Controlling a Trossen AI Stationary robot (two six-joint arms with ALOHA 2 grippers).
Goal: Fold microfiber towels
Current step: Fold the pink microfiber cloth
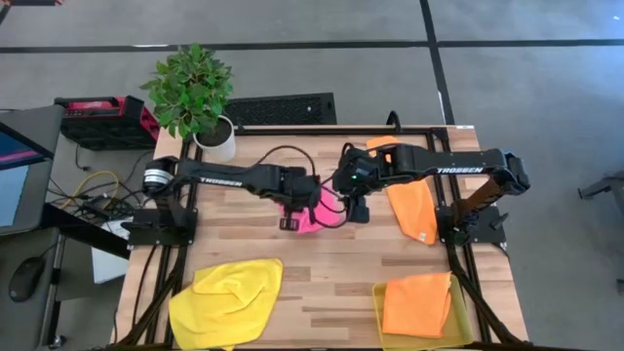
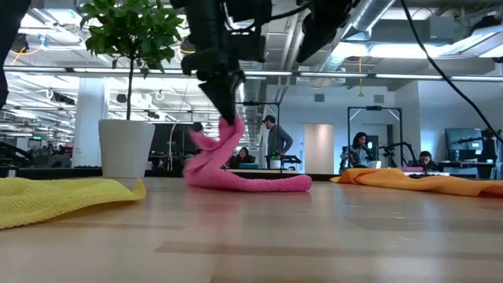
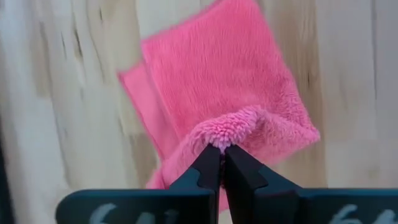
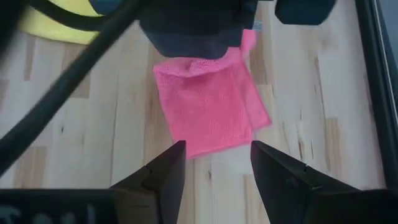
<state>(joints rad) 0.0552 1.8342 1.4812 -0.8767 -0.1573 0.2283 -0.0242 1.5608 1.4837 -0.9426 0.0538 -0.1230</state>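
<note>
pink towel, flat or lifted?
Partly lifted: left hand is shut on one edge of the pink towel, pulling it up; the rest lies on the table.

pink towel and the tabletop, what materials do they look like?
Pink towel: soft plush cloth, likely microfiber; the fuzzy nap shows at the fold where the left tool pinches it, and it drapes limply in the low view.
Tabletop: light wood planks, or possibly a wood-look laminate; grain streaks and board seams show, with a smooth, slightly glossy finish.
</note>
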